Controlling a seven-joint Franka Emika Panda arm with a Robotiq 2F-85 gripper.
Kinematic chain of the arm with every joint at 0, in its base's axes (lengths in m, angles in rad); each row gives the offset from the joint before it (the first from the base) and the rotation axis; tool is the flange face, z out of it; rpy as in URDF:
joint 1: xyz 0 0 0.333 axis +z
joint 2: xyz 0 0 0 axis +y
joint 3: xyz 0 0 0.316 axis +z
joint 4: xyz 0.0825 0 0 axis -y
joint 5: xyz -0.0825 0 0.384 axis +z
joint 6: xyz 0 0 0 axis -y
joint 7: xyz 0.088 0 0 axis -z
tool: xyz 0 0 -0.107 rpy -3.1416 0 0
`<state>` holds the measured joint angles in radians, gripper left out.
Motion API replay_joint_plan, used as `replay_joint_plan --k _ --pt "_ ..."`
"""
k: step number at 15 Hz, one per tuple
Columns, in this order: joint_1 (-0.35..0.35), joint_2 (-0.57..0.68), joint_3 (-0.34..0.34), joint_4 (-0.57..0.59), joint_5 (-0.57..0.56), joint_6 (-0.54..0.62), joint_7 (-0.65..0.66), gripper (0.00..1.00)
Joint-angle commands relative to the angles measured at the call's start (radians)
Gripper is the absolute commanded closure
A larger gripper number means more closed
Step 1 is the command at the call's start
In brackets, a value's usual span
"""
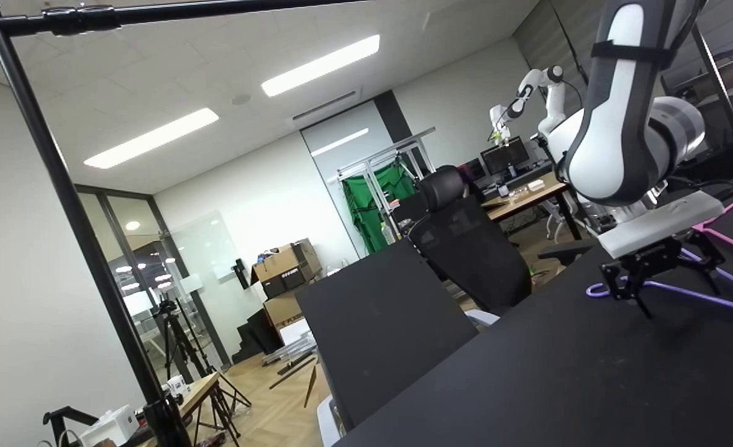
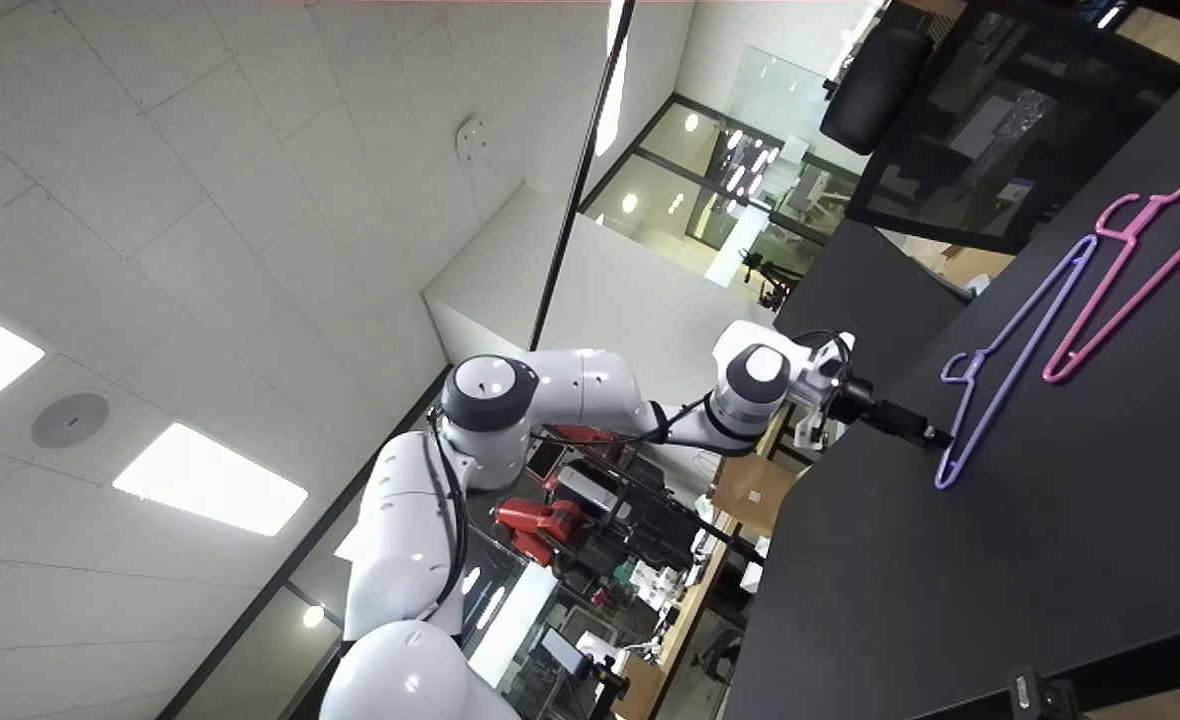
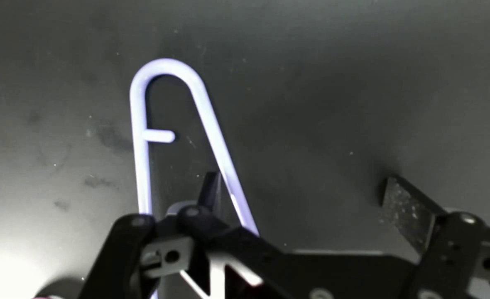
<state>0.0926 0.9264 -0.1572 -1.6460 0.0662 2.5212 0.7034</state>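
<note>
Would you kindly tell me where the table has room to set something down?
In an exterior view, the table has bare room between the purple hanger and the black bracket at the edge. It is crowded where the tool straddles the purple hanger's bar, near the pink hanger.

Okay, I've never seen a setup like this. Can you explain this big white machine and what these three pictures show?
That's a robot arm ending in a black two-fingered tool. Two pictures are taken from outside it, both tilted; the close-up is taken from its wrist. On the black table lie a purple hanger and a pink hanger. Nothing is held: the tool is open, and in the close-up one bar of the purple hanger shows between its fingers. Whether they touch it, I can't tell.
</note>
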Motion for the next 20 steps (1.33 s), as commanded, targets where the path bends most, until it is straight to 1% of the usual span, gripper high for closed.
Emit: replay_joint_plan --k 1,2,3,4,6,7,12,14,15,16,17,20 --pt "0.0 0.022 -0.012 0.045 0.019 -0.038 0.012 0.0" --pt "-0.001 0.023 -0.014 0.046 0.02 -0.043 0.01 0.0" --pt "-0.004 0.025 -0.015 0.046 0.022 -0.046 0.006 0.25" --pt "-0.004 0.026 -0.017 0.045 0.022 -0.046 0.008 0.26" --pt "-0.005 0.026 -0.019 0.047 0.023 -0.047 0.009 0.4" --pt "-0.007 0.025 -0.019 0.048 0.023 -0.05 0.007 0.48" --pt "-0.021 0.011 -0.017 0.039 0.028 -0.072 -0.001 0.82" --pt "-0.045 -0.008 0.005 0.036 0.046 -0.113 -0.029 0.94" --pt "-0.085 -0.032 0.048 0.031 0.07 -0.175 -0.097 0.99" --pt "-0.103 -0.047 0.066 0.029 0.087 -0.225 -0.143 1.0" --pt "-0.121 -0.073 0.088 0.011 0.108 -0.251 -0.202 0.96" --pt "-0.145 -0.166 0.139 -0.044 0.152 -0.33 -0.362 0.96"
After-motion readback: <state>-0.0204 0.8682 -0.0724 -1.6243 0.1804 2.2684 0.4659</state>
